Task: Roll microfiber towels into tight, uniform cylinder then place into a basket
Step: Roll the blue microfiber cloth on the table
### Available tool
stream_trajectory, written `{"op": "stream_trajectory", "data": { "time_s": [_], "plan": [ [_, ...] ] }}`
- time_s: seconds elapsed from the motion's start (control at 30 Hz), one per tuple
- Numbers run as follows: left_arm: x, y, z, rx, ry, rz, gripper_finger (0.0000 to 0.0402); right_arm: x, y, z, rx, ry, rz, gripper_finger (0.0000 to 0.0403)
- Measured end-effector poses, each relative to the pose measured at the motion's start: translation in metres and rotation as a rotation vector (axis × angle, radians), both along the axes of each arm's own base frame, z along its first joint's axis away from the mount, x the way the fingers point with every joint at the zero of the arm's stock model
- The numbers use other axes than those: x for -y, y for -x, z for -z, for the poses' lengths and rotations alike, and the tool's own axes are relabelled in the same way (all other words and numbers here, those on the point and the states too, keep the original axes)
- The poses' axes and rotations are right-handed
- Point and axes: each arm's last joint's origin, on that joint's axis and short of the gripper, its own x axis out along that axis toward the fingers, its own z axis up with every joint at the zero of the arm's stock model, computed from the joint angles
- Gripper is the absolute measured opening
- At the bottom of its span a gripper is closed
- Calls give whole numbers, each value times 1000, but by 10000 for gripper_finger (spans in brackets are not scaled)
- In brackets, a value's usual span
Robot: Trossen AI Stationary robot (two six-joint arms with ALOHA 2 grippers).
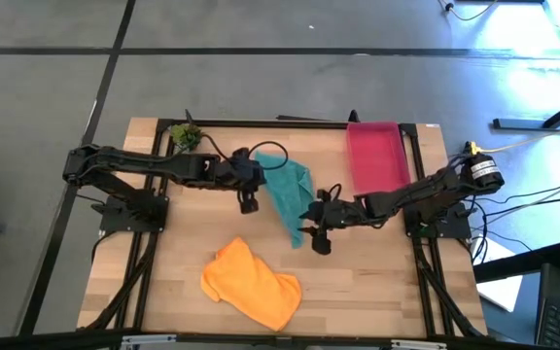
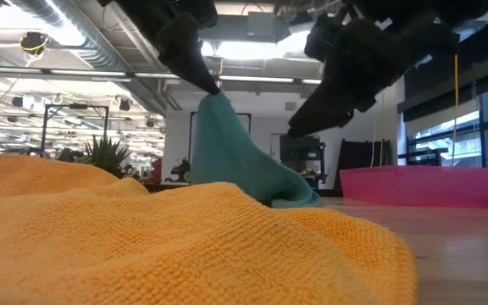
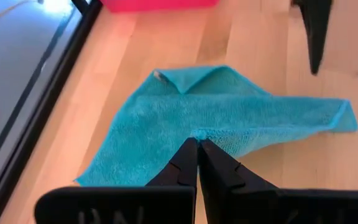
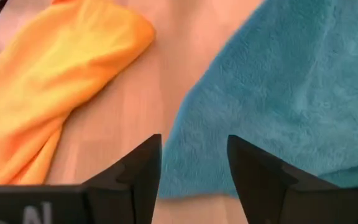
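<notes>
A teal microfiber towel [image 1: 290, 194] lies mid-table, one part drawn up into a peak [image 2: 214, 100] by my left gripper [image 3: 197, 146], which is shut on it. The rest slopes down to the table, where its lower end [image 2: 295, 199] rests. My right gripper [image 4: 194, 162] is open and hovers above the towel's near corner [image 4: 185, 180], with no contact showing. An orange towel [image 1: 251, 284] lies crumpled near the table's front edge. The red-pink basket [image 1: 377, 156] stands at the far right. My left gripper pinches the teal towel at a spot on its left edge [image 3: 199, 134] between its two shut fingertips. The fingers slant down from the table's left side. The pinched part is lifted clear and the cloth hangs below it like a tent, its far and near parts on the table.
A small green plant [image 1: 185, 136] stands at the far left corner. The orange towel fills the foreground of the low view [image 2: 142, 237]. Bare wood lies between the two towels [image 1: 358, 272] and to the front right.
</notes>
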Motion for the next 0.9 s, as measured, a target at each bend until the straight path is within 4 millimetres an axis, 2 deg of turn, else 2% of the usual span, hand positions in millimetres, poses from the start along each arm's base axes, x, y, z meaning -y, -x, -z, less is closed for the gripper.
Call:
{"op": "stream_trajectory", "data": {
  "time_s": [0.1, 0.23, 0.6, 0.9],
  "plan": [
    [0, -1, -1, 19, -2, 0, 0, -4, -2, 0, 50, 64, 45, 176],
    [0, -2, -2, 34, -3, 0, 0, -9, -10, 10, 44, 147, 49, 171],
    [-1, -2, -3, 39, -16, -14, 0, -14, -40, 16, 55, 208, 123, 171],
    [-1, -3, -3, 42, -18, -12, 0, -15, -46, 14, 66, 202, 151, 171]
  ]
}}
